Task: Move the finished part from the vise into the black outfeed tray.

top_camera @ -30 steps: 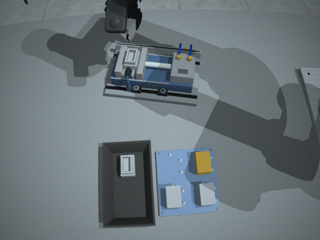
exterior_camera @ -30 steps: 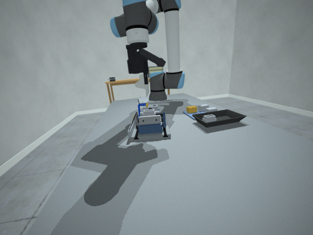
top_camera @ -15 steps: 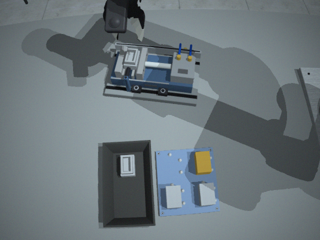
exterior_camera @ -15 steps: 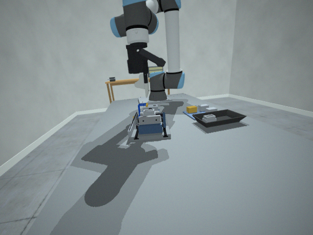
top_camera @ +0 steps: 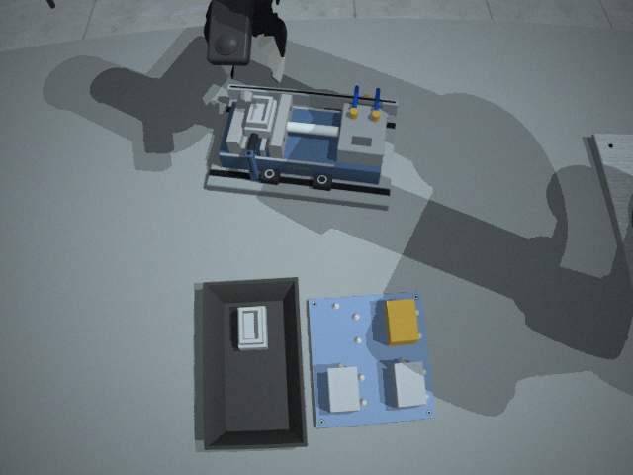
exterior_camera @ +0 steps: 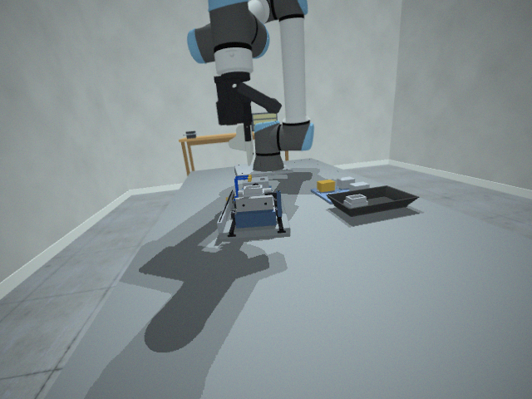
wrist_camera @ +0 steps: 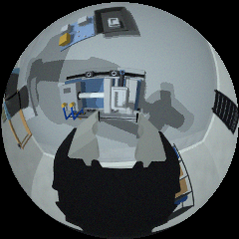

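The finished part [top_camera: 259, 118] [exterior_camera: 254, 188] [wrist_camera: 119, 97], a light grey block with a pocket on top, sits clamped between the jaws of the blue vise [top_camera: 307, 147] [exterior_camera: 255, 219] [wrist_camera: 95, 102]. My gripper [top_camera: 255, 68] [exterior_camera: 248, 152] [wrist_camera: 118, 113] hangs above and just behind the vise's part end. Its fingers are partly open with nothing between them. The black outfeed tray [top_camera: 302, 357] [exterior_camera: 403, 198] [wrist_camera: 130, 22] lies well in front of the vise. One pocketed part [top_camera: 252, 327] [exterior_camera: 356, 199] [wrist_camera: 115, 22] rests in the tray's far end.
A blue fixture plate [top_camera: 368, 352] beside the tray carries a yellow block [top_camera: 402, 321] [exterior_camera: 325, 185] and two grey blocks [top_camera: 342, 389] [top_camera: 408, 384]. The vise has upright blue handles [top_camera: 366, 99]. A grey plate [top_camera: 613, 168] lies at the right edge. A wooden table [exterior_camera: 206, 138] stands behind.
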You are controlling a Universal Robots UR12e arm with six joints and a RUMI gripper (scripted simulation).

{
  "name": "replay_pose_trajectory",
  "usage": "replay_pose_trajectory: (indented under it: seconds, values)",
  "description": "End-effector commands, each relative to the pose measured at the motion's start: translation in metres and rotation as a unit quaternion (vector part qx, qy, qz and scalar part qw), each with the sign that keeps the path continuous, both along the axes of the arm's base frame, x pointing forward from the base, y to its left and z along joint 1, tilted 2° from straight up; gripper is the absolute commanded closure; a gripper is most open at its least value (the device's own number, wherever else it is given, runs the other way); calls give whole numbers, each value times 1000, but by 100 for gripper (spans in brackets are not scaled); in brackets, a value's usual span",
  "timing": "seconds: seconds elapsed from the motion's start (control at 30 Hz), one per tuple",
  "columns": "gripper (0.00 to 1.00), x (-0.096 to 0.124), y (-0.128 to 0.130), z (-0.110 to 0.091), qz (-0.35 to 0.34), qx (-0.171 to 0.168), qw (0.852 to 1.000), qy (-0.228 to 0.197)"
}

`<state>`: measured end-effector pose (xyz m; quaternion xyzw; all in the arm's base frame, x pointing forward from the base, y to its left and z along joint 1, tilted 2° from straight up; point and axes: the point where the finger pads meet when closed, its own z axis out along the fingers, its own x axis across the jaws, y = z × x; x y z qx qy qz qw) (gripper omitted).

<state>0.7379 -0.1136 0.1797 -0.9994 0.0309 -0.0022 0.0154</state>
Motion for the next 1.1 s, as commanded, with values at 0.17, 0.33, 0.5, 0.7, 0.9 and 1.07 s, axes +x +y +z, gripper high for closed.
replay_pose_trajectory:
  seconds: [0.17,0.33,0.5,0.7,0.9,1.07]
  values:
    - [60,1,0,1,0,0,1000,-1]
    - [60,1,0,1,0,0,1000,-1]
    - [60,1,0,1,0,0,1000,-1]
    - [60,1,0,-2,0,0,1000,-1]
    - [60,1,0,-6,0,0,1000,-1]
    - [60,1,0,-12,0,0,1000,-1]
